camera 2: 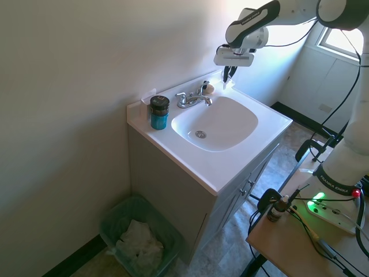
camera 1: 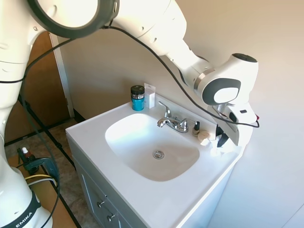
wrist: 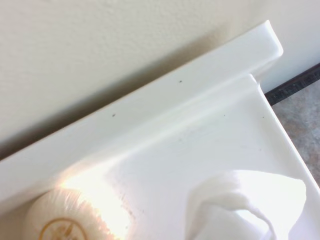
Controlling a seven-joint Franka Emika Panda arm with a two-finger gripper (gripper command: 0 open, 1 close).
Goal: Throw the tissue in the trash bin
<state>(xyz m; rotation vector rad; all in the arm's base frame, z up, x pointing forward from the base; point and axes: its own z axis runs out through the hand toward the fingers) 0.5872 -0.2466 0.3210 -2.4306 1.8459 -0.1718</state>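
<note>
The tissue [camera 1: 215,151] is a small white crumpled wad on the back right corner of the white vanity top, next to the wall. In the wrist view the tissue [wrist: 245,210] fills the lower right. My gripper [camera 1: 227,142] hangs just above it, pointing down, with its dark fingers nearly closed. From the other side the gripper [camera 2: 229,78] shows at the far corner of the counter. The trash bin [camera 2: 112,220] stands on the floor beside the vanity's other end, against the wall, lined and holding white paper.
A round beige soap [camera 1: 204,136] and a small dark bottle [camera 1: 196,127] sit just beside the tissue. The chrome faucet [camera 1: 171,122] stands behind the sink basin [camera 1: 142,152]. A blue jar with a black lid [camera 1: 137,98] stands at the back left corner.
</note>
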